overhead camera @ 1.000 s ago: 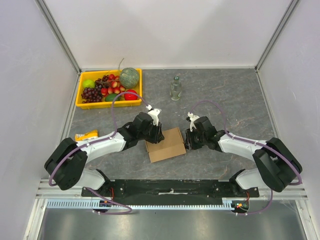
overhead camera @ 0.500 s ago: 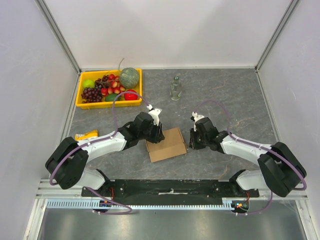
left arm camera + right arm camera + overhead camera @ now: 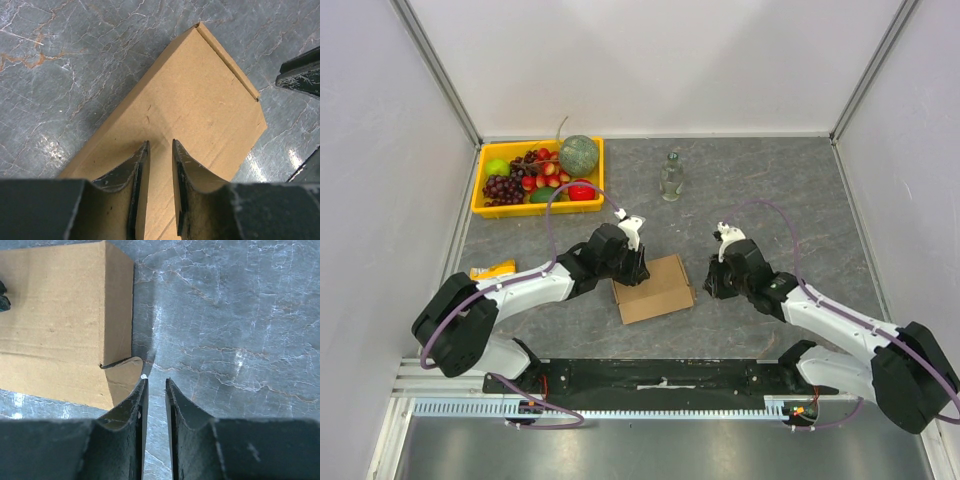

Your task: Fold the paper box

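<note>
The paper box (image 3: pixel 653 288) is a flat, closed brown cardboard mailer lying in the middle of the table. My left gripper (image 3: pixel 633 272) rests over its left part. In the left wrist view the box (image 3: pixel 190 100) lies under the left gripper (image 3: pixel 160 142), whose jaws are open by a narrow gap with nothing between them. My right gripper (image 3: pixel 710 283) stands just right of the box, apart from it. The right wrist view shows the box (image 3: pixel 55 315) with a curved side tab, and the right gripper (image 3: pixel 156 380) over bare table, narrowly open and holding nothing.
A yellow tray (image 3: pixel 478 185) of fruit stands at the back left. A small clear bottle (image 3: pixel 670 177) stands upright behind the box. A yellow-orange packet (image 3: pixel 492 270) lies at the left by the left arm. White walls close in three sides.
My right gripper has drawn back to the right, off the box's right edge, and its jaws have narrowed a little. The left gripper and the box have not moved.
</note>
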{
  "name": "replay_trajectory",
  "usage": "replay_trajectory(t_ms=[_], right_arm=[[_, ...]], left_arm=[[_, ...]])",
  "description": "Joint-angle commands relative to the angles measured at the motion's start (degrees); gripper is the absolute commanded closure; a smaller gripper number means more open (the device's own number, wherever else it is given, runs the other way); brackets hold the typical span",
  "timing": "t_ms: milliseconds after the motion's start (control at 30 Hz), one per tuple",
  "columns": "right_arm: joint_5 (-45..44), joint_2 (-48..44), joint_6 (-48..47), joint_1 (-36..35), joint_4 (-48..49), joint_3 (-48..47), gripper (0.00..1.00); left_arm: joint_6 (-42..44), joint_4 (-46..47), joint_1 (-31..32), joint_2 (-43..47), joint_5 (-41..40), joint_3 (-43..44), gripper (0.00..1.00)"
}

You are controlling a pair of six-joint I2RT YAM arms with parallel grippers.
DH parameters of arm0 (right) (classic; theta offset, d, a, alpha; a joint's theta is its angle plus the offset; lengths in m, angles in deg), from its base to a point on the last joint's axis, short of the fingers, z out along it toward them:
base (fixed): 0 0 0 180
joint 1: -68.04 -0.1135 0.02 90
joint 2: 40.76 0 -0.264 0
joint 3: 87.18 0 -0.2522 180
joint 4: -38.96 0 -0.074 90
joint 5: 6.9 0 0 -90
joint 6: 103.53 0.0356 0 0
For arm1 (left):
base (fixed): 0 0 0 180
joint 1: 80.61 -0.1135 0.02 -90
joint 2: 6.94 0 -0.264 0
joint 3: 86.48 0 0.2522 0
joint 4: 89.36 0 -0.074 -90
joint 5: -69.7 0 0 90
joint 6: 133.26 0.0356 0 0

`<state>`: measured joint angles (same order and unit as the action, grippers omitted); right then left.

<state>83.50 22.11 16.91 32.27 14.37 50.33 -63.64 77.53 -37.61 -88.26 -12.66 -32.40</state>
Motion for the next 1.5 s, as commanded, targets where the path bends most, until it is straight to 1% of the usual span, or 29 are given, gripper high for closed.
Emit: replay_trajectory(t_ms=[0, 67, 133, 167, 300, 333, 400, 500, 600, 700, 900, 1200, 1367, 1467], right_arm=[[1.4, -0.6, 0.7, 0.1, 3.9, 1.7, 0.74], [2.1, -0.2, 1.1, 0.1, 5.6, 2.5, 0.76], [3.4, -0.6, 1.2, 0.2, 8.0, 3.5, 0.75], [3.4, -1.2, 1.5, 0.1, 8.8, 4.2, 0.70], [3.1, -7.1, 2.5, 0.2, 10.4, 6.9, 0.43], [3.4, -9.0, 2.8, 0.1, 12.3, 7.6, 0.36], [5.7, -11.1, 3.0, 0.1, 14.3, 8.9, 0.27], [10.1, -10.1, 3.0, 0.1, 16.7, 9.6, 0.22], [13.9, -7.9, 4.0, 0.2, 20.3, 10.4, 0.21], [15.6, -6.0, 4.5, 0.1, 23.0, 10.6, 0.20], [18.7, -2.4, 4.3, 0.1, 24.1, 10.2, 0.19], [19.8, 2.0, 4.5, 0.1, 27.2, 10.4, 0.17], [21.8, 3.2, 5.3, 0.1, 28.8, 10.2, 0.19], [21.4, 2.7, 4.8, 0.1, 27.3, 9.7, 0.22]], left_arm=[[2.2, -2.2, 0.5, -1.8, -0.1, 0.3, 0.69], [2.3, -2.1, 0.4, -1.7, -0.1, 0.2, 0.69], [2.3, -2.1, 0.4, -1.6, -0.2, 0.2, 0.70], [2.1, -2.1, 0.4, -1.6, -0.2, 0.2, 0.70], [2.0, -2.1, 0.4, -1.4, -0.2, 0.3, 0.71], [2.1, -2.1, 0.5, -1.5, -0.2, 0.2, 0.71], [2.0, -2.1, 0.4, -1.4, -0.2, 0.4, 0.71], [2.0, -2.1, 0.4, -1.4, -0.1, 0.3, 0.71], [2.0, -2.1, 0.5, -1.6, -0.1, 0.3, 0.71], [2.0, -2.0, 0.4, -1.6, -0.1, 0.2, 0.71], [1.9, -2.0, 0.4, -1.7, 0.0, 0.5, 0.71], [1.9, -2.1, 0.4, -1.7, 0.0, 0.5, 0.71], [1.9, -2.1, 0.4, -1.7, -0.1, 0.3, 0.71], [1.9, -2.1, 0.4, -1.7, -0.1, 0.5, 0.71]])
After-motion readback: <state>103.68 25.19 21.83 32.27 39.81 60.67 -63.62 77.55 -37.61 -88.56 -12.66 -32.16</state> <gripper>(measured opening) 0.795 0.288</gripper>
